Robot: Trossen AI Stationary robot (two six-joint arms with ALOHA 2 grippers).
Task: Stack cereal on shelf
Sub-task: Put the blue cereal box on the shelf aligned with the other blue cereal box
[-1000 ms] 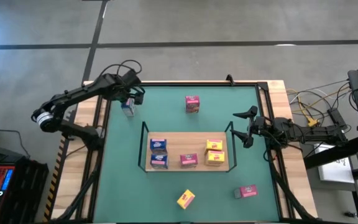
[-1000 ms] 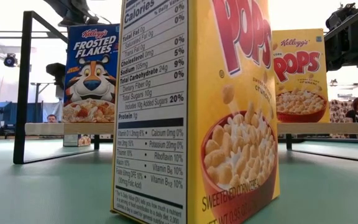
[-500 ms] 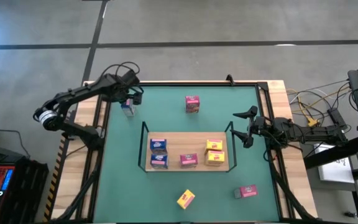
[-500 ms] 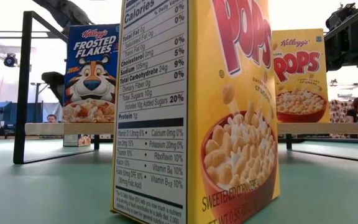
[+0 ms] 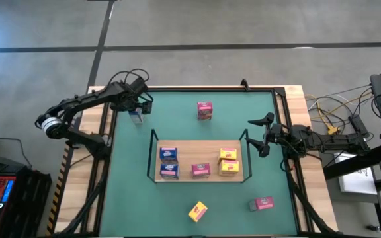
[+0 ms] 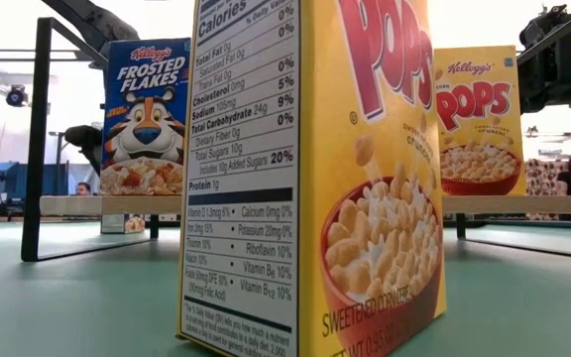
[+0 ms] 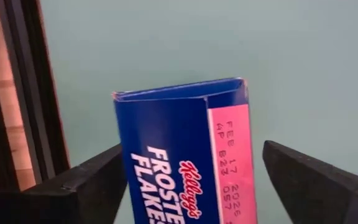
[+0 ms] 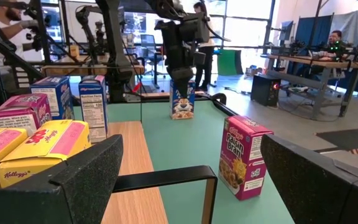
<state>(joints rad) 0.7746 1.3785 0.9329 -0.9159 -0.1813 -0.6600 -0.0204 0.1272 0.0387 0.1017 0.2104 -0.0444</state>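
A blue cereal box [image 5: 136, 118] stands upright on the green table near its far left corner. My left gripper [image 7: 193, 146] hangs over the box, pointing steeply down and open, one finger on either side of the box's top [image 7: 179, 99]. The right wrist view shows this gripper [image 8: 180, 62] above the box [image 8: 182, 104]. The light-wood shelf [image 5: 197, 178] lies mid-table and carries two blue boxes [image 5: 169, 162], a pink one [image 5: 200, 170] and two yellow ones [image 5: 228, 161]. My right gripper [image 5: 262, 135] waits open and level at the shelf's right end. My left gripper has one finger [image 7: 101, 171] right up against one broad side of the blue box [image 7: 122, 143], but I cannot tell whether it touches. The other finger [image 7: 297, 174] stands clear of the opposite side. The box rests on its base on the table.
A pink box [image 5: 205, 110] stands at the far middle. A yellow box [image 5: 198, 211] stands near the front edge, filling the low view [image 6: 310, 178]. Another pink box [image 5: 263, 203] lies at the near right. Black rails [image 5: 153, 155] rise at the shelf's ends.
My left gripper has come down over the blue box at the far left. The box has stayed where it was.
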